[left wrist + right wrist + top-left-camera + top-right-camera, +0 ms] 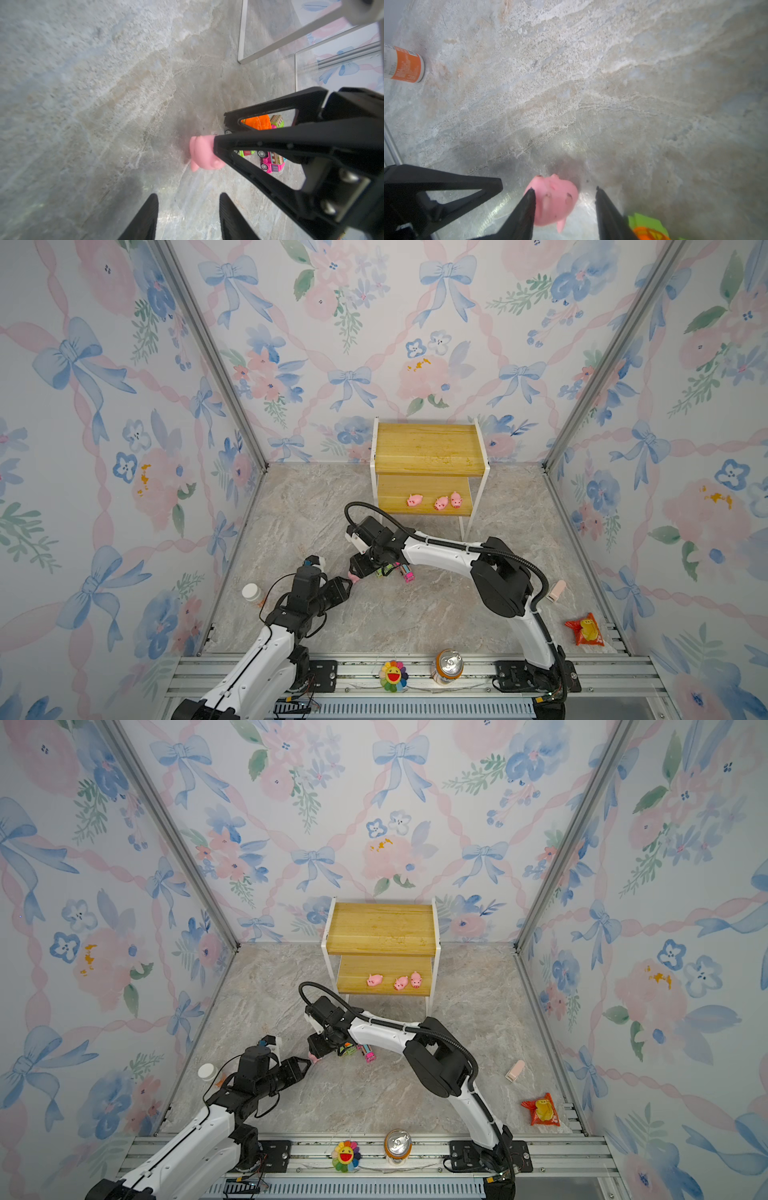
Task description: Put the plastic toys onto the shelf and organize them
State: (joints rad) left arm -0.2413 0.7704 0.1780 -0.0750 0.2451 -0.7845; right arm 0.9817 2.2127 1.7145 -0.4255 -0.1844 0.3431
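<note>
The shelf [428,448] [382,928] stands at the back wall, with three pink pigs [441,502] [401,982] on its lower board. A fourth pig [353,577] [556,199] lies on the floor between the jaws of my right gripper [356,570] [564,189]. That gripper is open: the pig touches one finger and a gap shows at the other. My left gripper [348,585] [188,195] is open and empty, its tips just short of the pig [202,153]. A green truck [384,570] [258,122] and a pink truck [407,573] [272,164] sit under the right wrist.
A white bottle [251,593] stands at the left floor edge. On the front rail are a drink can [449,666] and a rainbow flower [392,675]. A red snack packet [585,630] and a small pink object [556,591] lie at the right.
</note>
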